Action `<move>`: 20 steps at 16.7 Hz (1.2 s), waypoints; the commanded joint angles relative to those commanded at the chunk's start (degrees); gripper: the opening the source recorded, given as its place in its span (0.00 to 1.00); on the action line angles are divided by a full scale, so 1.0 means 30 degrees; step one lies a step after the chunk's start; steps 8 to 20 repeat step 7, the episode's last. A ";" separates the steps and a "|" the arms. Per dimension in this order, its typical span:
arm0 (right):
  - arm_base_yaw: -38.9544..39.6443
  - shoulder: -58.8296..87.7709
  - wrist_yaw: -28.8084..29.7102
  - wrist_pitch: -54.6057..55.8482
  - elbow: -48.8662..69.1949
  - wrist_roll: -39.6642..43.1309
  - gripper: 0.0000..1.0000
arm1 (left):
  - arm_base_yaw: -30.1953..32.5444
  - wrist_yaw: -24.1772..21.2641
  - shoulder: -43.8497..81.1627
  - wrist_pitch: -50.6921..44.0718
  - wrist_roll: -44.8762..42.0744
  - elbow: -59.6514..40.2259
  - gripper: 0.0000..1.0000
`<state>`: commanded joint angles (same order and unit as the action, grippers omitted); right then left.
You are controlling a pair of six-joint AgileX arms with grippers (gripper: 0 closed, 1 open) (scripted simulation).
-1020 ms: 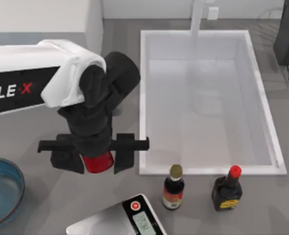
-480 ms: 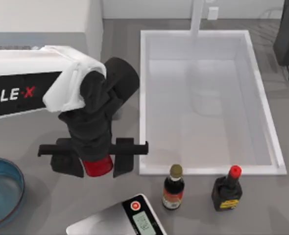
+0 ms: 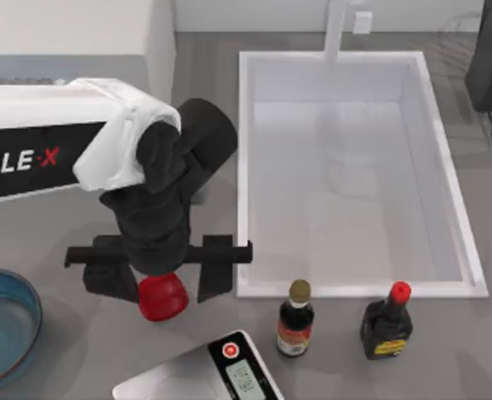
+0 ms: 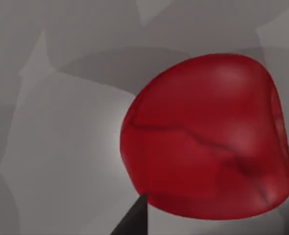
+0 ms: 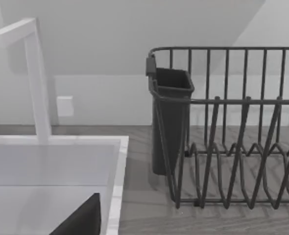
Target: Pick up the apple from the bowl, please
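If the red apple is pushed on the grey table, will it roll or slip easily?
It probably rolls: the apple is round and the table is flat. Its glossy skin may slip from the open left tool. It looks firm, not floppy.

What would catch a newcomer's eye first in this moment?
The red apple, on the grey table just below the left hand, whose fingers stand apart on either side of it. Next, the blue bowl at the table's left edge, with no apple in it.
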<state>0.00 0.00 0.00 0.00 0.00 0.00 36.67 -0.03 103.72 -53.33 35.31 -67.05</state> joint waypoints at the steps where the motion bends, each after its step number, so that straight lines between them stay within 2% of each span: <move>1: 0.0000 0.0000 0.0000 0.0000 0.0000 0.0000 1.00 | 0.0000 0.0000 0.0000 0.0000 0.0000 0.0000 0.98; 20: 0.0000 0.0000 0.0000 0.0000 0.0000 0.0000 1.00 | 0.0000 0.0000 0.0000 0.0000 0.0000 0.0000 1.00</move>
